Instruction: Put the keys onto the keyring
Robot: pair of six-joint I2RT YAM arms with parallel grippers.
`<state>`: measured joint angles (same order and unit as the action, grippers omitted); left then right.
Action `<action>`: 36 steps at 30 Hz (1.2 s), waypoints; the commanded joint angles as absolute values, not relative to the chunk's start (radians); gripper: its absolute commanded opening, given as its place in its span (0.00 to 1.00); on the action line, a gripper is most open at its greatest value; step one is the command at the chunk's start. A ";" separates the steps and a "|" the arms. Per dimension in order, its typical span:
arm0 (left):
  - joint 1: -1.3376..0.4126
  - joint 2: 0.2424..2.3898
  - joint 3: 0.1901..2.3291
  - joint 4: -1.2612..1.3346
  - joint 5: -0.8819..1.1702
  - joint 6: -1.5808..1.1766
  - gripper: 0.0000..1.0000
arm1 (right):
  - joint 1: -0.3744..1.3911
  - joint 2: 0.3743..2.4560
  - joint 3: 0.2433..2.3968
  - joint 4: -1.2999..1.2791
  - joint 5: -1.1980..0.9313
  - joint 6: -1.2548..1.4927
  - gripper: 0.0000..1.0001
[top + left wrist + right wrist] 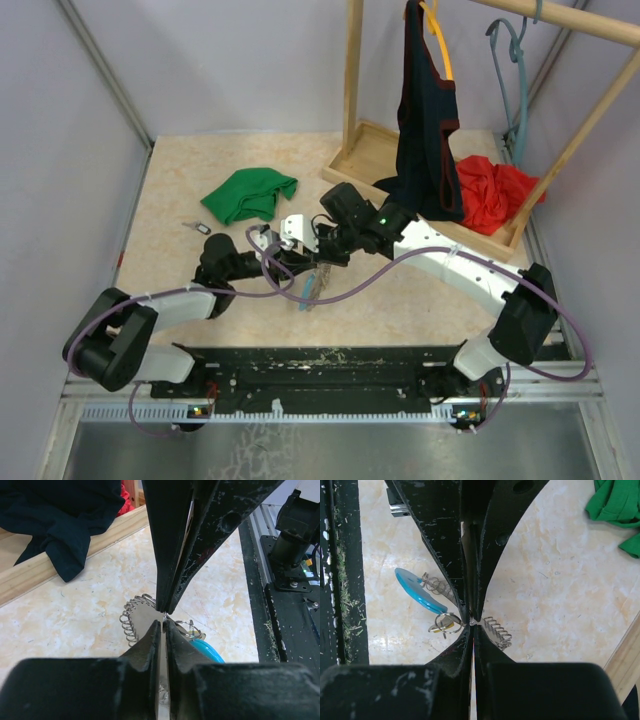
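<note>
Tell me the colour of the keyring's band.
Light blue. The band on the keyring shows best in the right wrist view.

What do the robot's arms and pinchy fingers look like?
The left arm and right arm have white tube sections between chunky black joints. A purple cable loops along each. A tiny green light glows on the right arm. The left gripper and right gripper are black pointed wedges with pale scuffs.

Left tool (163, 626), jaws a slit apart, tip-to-tip with right tool (169, 602); behind them silver chain keyring (131, 622) with blue band (210, 652), marbled tabletop (75, 615), dark cloth (55, 515) over wooden rail (30, 572).
</note>
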<state>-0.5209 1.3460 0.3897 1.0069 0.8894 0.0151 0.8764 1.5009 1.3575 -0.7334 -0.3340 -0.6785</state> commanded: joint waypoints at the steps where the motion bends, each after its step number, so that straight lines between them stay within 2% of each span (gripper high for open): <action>1: -0.520 1.356 0.415 1.039 0.917 0.009 0.03 | 0.887 1.495 1.406 -0.703 -0.365 -0.667 0.00; 2: -0.520 1.357 0.415 1.039 0.920 0.008 0.00 | 0.887 1.494 1.405 -0.698 -0.371 -0.666 0.00; 7: -0.518 1.341 0.366 1.142 0.880 -0.038 0.00 | 0.886 1.435 1.335 -0.602 -0.348 -0.621 0.00; 9: -0.517 1.344 0.344 1.205 0.862 -0.079 0.00 | 0.874 1.388 1.280 -0.529 -0.348 -0.581 0.06; 12: -0.516 1.355 0.321 1.295 0.845 -0.140 0.00 | 0.805 1.320 1.196 -0.423 -0.491 -0.515 0.11; 18: -0.515 1.390 0.281 1.531 0.790 -0.285 0.00 | 0.676 1.187 0.938 -0.051 -0.703 -0.341 0.17; 36: -0.517 1.434 0.279 1.655 0.809 -0.353 0.00 | 0.659 1.265 0.773 0.306 -0.891 -0.251 0.15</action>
